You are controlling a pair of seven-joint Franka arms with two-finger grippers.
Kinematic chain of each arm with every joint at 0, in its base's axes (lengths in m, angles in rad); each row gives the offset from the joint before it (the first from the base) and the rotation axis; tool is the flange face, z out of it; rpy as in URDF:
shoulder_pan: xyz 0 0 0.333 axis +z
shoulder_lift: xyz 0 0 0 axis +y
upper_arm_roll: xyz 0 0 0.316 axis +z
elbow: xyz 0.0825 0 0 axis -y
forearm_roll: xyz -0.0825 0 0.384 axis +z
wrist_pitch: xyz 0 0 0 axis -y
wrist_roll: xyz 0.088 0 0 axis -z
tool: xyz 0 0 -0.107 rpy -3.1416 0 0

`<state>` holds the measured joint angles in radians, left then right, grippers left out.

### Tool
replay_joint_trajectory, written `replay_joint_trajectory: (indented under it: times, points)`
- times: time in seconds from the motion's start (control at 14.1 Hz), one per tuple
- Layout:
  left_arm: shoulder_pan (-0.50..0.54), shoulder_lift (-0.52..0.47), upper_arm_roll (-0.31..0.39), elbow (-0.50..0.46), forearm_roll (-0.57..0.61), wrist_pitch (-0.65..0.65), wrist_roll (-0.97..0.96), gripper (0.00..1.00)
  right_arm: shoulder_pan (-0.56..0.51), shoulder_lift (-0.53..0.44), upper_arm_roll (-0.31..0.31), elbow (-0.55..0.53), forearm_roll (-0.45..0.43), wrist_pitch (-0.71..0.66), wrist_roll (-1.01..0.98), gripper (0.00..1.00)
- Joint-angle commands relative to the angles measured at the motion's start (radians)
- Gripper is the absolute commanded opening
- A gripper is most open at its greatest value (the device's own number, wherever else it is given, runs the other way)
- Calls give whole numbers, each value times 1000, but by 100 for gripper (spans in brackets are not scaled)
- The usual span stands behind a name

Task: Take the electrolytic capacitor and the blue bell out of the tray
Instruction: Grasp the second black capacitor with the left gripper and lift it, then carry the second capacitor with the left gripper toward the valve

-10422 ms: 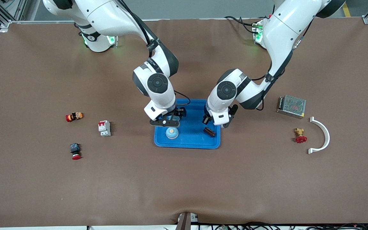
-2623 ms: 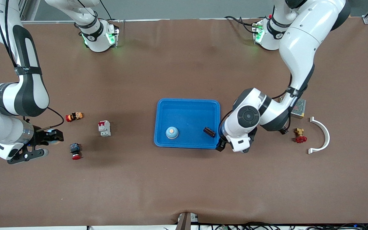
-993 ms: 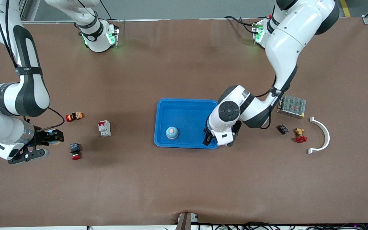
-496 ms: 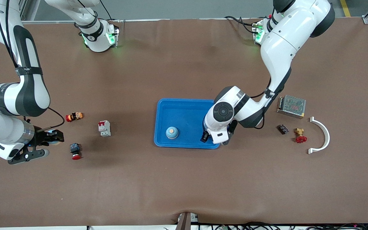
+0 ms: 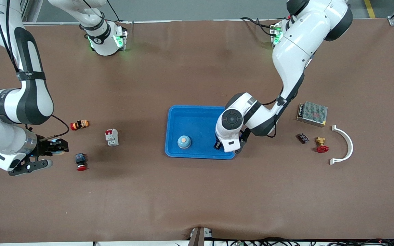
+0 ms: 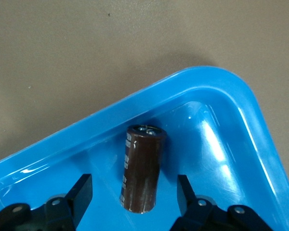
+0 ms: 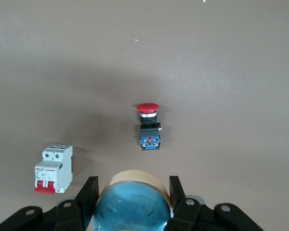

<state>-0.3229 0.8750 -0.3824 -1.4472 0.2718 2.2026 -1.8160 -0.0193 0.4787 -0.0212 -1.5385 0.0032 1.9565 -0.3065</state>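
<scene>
A dark brown capacitor (image 6: 142, 168) lies in a corner of the blue tray (image 5: 200, 119), close to its rim (image 6: 221, 82). My left gripper (image 6: 134, 185) is low over it and open. One finger stands on each side, with a gap to the capacitor. In the front view the left gripper (image 5: 222, 146) hides the capacitor. A blue bell (image 5: 184, 141) with a tan button sits in the tray toward the right arm's end. My right gripper (image 5: 51, 147) waits over the table at the right arm's end. It is shut on a second blue bell (image 7: 135, 204) with a tan rim.
A white and red circuit breaker (image 5: 112, 137), a red push button (image 5: 80, 161) and an orange button (image 5: 79, 124) lie near the right gripper. Toward the left arm's end are a mesh power supply (image 5: 312, 113), a small dark part (image 5: 302, 138), a brass valve (image 5: 321, 145) and a white curved bracket (image 5: 344, 145).
My left gripper has moved a short way along the tray's rim, to the capacitor. The right arm has closed on its bell and carried it up and away from the tray.
</scene>
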Motion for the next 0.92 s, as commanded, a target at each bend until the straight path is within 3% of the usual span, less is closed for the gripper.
replay_joint_trajectory:
  times: [0.0, 0.14, 0.35, 0.85]
  points:
    - [-12, 9, 13, 18, 9, 3, -13, 60, -7, -17, 9, -20, -9, 13, -5, 53]
    - [-10, 9, 13, 19, 6, 3, -11, 40, -7, -18, 9, -57, -9, 62, -5, 53]
    - [-8, 4, 14, 22, 4, 3, -2, 0, -8, -18, 9, -89, -9, 98, -6, 53]
    - [7, -50, 13, 24, 9, 0, 6, 0, -11, -18, 9, -212, -8, 235, -6, 53]
